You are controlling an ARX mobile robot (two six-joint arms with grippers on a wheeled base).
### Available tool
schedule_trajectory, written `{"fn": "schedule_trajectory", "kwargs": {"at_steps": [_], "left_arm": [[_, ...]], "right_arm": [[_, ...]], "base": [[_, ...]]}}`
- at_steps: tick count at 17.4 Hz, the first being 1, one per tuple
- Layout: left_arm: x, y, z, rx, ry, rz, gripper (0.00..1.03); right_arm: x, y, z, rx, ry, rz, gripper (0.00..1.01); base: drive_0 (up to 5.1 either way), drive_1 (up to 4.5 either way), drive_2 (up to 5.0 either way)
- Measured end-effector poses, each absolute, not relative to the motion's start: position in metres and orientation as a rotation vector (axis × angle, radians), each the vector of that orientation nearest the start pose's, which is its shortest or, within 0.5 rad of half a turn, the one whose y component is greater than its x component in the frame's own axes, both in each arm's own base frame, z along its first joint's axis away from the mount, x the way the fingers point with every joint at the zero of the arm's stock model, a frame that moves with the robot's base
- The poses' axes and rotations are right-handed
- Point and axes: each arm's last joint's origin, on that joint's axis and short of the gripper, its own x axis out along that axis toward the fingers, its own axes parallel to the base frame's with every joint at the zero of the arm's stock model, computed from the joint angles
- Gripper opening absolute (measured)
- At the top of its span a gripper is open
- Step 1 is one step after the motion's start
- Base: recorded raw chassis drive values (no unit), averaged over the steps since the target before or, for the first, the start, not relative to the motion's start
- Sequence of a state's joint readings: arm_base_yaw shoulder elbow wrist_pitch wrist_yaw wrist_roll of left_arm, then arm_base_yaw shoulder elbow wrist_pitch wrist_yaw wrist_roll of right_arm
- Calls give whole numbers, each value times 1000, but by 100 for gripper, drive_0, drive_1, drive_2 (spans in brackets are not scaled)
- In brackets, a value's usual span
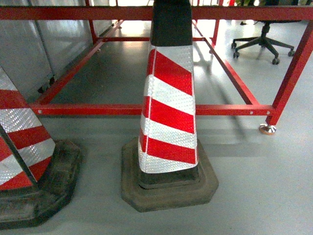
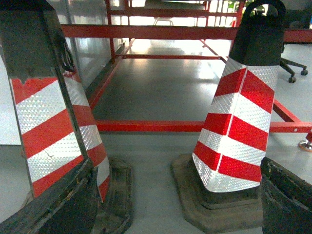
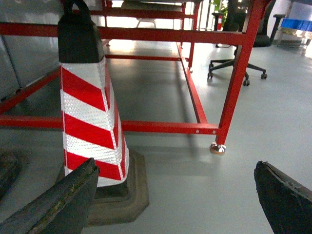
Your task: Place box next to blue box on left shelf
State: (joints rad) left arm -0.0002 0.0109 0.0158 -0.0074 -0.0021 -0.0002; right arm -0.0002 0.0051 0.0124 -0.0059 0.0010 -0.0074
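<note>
Red-and-white striped cone (image 2: pixel 239 131) just ahead of my left gripper (image 2: pixel 170 204), fingers spread, right gripper (image 3: pixel 170 200) spread too, red frame (image 3: pixel 234 83) beyond.

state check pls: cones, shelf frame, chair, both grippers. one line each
Red-and-white striped traffic cone with black rubber base, centre: upright on floor.
Second striped cone, left: upright, partly cropped.
Red metal shelf frame: standing, lowest level bare.
Black wheeled office chair: upright, unoccupied.
Left gripper: open, empty.
Right gripper: open, empty.

worn black fingers (image 3: pixel 58 204) on both hands.
</note>
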Motion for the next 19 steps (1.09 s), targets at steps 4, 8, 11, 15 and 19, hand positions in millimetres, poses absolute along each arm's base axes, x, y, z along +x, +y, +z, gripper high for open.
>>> {"fn": "schedule_trajectory", "kwargs": {"at_steps": [4, 8, 11, 15, 19], "left_arm": [[97, 0, 167, -1, 2, 1, 98], [97, 0, 167, 1, 1, 0, 98], [97, 0, 167, 1, 1, -1, 98], [97, 0, 167, 1, 1, 0, 98], [97, 0, 168, 1, 1, 1, 98]], "right_arm": [[97, 0, 167, -7, -2, 0, 98], [97, 0, 167, -7, -2, -1, 98], [97, 0, 167, -7, -1, 0, 98], [97, 0, 167, -7, -2, -1, 98], [97, 0, 167, -6, -2, 0, 98]], "base": [[0, 0, 0], [0, 0, 0], [0, 0, 0], [0, 0, 0], [0, 0, 0]]}}
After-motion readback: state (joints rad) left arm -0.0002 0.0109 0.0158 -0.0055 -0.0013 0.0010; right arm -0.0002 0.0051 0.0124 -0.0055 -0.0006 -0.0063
